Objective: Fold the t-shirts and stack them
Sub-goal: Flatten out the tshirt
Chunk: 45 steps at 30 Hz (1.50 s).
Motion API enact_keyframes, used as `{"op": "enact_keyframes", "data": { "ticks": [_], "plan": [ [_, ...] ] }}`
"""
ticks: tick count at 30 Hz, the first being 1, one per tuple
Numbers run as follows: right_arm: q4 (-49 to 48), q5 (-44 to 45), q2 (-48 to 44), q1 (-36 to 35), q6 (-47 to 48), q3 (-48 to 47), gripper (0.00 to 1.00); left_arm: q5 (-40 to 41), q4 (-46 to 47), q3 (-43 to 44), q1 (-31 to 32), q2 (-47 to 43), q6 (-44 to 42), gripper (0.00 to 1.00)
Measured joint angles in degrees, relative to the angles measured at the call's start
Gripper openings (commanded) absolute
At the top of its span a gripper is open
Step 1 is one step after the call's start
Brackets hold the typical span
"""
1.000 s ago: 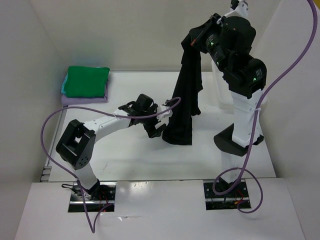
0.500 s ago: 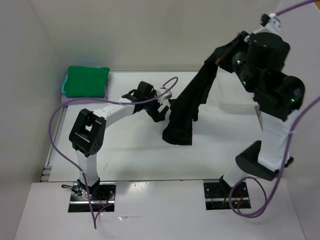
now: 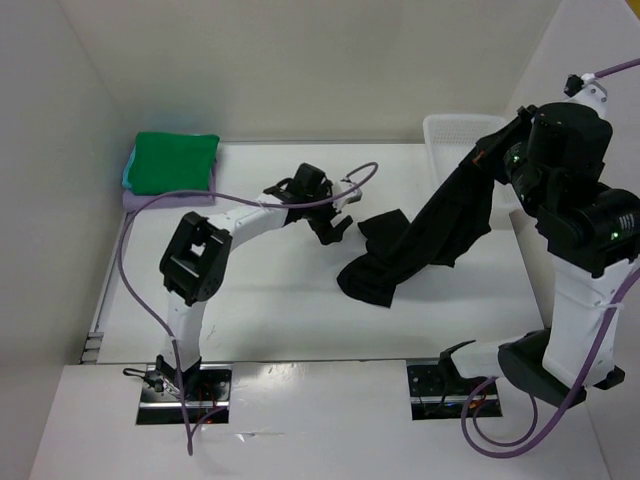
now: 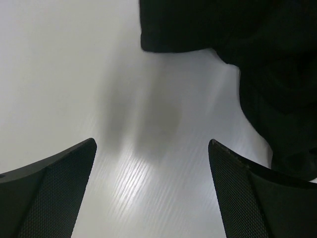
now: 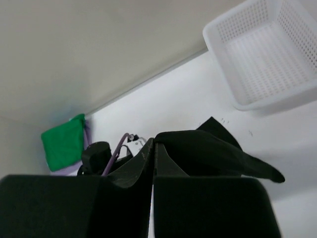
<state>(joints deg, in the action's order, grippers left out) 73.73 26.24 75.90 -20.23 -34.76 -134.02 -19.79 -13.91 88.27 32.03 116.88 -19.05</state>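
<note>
Status: three of four done, by our read. Stack [image 3: 170, 185] sat at the far-left corner of the bench [image 3: 260, 300]: green tee [image 3: 176, 160] on top, turquoise tee [image 3: 128, 172] only a sliver at its left edge, lavender tee [image 3: 170, 200] at the bottom. All three looked folded into flat, roughly square pads, edges fairly well aligned.

Black tee [image 3: 440, 235] was the one outstanding, unfolded. Right jaws were clenched on its top end, raised over the bench's right side in front of the bin [image 3: 452, 119]. From there the cloth hung in a slanted, twisted band down to the bench centre, where the lower end lay in a crumpled heap. Left jaws were released, gaping wide over the bench just beside that heap; the wrist view showed no contact with it.

To do, we judged: spread the black tee flat, fold it, set it on the green.

Materials: tees were soft matte cloth, limp, with no stiffness. The black one draped and bunched freely, and we lost detail in its dark folds. Bench was smooth white with a faint ribbed sheen. Bin was rigid white plastic, a rounded rectangle with perforated walls
</note>
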Motion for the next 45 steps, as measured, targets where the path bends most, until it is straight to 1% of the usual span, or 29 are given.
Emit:
{"op": "enact_keyframes", "data": {
  "ticks": [3, 6, 9, 11, 15, 17, 22, 26, 27, 28, 29, 30, 31, 32, 33, 34, 36, 41, 43, 45],
  "plan": [
    [0.0, -1.4, 0.0, 0.3, 0.2, 2.6, 0.0, 0.3, 0.0, 2.8, 2.1, 3.4, -0.7, 1.0],
    [0.0, -2.1, -0.1, 0.3, 0.2, 5.1, 0.0, 0.3, -1.6, 10.1, 3.2, 9.3, 0.0, 1.0],
    [-0.2, -2.7, -1.3, 0.3, 0.1, 8.2, 0.0, -2.4, -2.4, 18.9, 2.1, 15.2, 3.2, 1.0],
    [-0.2, -2.9, -2.7, 0.3, -0.1, 10.6, 0.0, -4.9, -2.8, 22.6, 0.6, 17.5, 6.4, 1.0],
    [-0.3, -3.1, -6.0, 0.3, -0.3, 14.6, 0.0, -7.6, -4.0, 26.1, -1.3, 19.9, 10.3, 1.0],
    [-0.5, -3.0, -7.0, 0.3, -0.4, 15.5, 0.0, -8.2, -4.9, 27.2, -1.1, 20.8, 10.8, 1.0],
    [-0.9, -3.1, -7.2, 0.3, -0.3, 16.0, 0.0, -10.6, -8.1, 28.8, 2.0, 23.3, 12.4, 1.0],
    [-1.3, -3.1, -7.0, 0.3, -0.2, 17.4, 0.0, -12.5, -8.2, 30.2, 4.2, 24.8, 14.1, 1.0],
    [-1.3, -3.1, -6.9, 0.3, -0.1, 17.6, 0.0, -12.7, -8.5, 31.1, 4.7, 25.3, 14.6, 0.98],
    [-1.5, -3.1, -6.8, 0.3, 0.0, 17.8, 0.0, -12.9, -8.7, 32.0, 5.0, 25.9, 14.9, 0.95],
    [-1.6, -3.1, -6.7, 0.3, 0.0, 17.9, 0.0, -13.0, -8.9, 33.0, 5.3, 26.4, 15.0, 0.88],
    [-1.7, -3.1, -6.7, 0.3, 0.1, 18.0, 0.0, -13.1, -9.2, 34.2, 5.5, 27.2, 15.2, 0.77],
    [-1.7, -3.1, -6.7, 0.3, 0.1, 18.0, 0.0, -13.4, -9.6, 35.4, 5.6, 28.0, 15.5, 0.63],
    [-1.7, -3.1, -6.7, 0.3, 0.2, 18.1, 0.0, -13.6, -10.0, 36.6, 5.7, 28.9, 15.8, 0.3],
    [-1.7, -3.0, -6.7, 0.3, 0.2, 18.2, 0.0, -13.9, -10.6, 37.7, 5.7, 29.7, 16.3, 0.1],
    [-1.7, -3.0, -6.7, 0.3, 0.2, 18.2, 0.0, -13.9, -11.5, 38.7, 5.7, 30.4, 16.5, 0.0],
    [-1.7, -2.9, -6.7, 0.3, 0.2, 18.2, 0.0, -15.4, -12.2, 40.2, 5.7, 31.9, 16.8, 0.0],
    [-2.1, -2.3, -7.2, 0.3, 0.2, 18.7, 0.0, -16.5, -13.8, 40.5, 4.7, 31.7, 16.9, 0.0],
    [-3.3, -2.0, -7.5, 0.6, 1.0, 19.8, 0.0, -16.0, -16.0, 40.0, 3.3, 30.4, 16.6, 0.0],
    [-5.2, -2.2, -6.7, 1.1, 2.3, 20.0, 0.0, -15.2, -18.7, 40.4, 0.2, 28.4, 16.3, 0.0]
  ]
}}
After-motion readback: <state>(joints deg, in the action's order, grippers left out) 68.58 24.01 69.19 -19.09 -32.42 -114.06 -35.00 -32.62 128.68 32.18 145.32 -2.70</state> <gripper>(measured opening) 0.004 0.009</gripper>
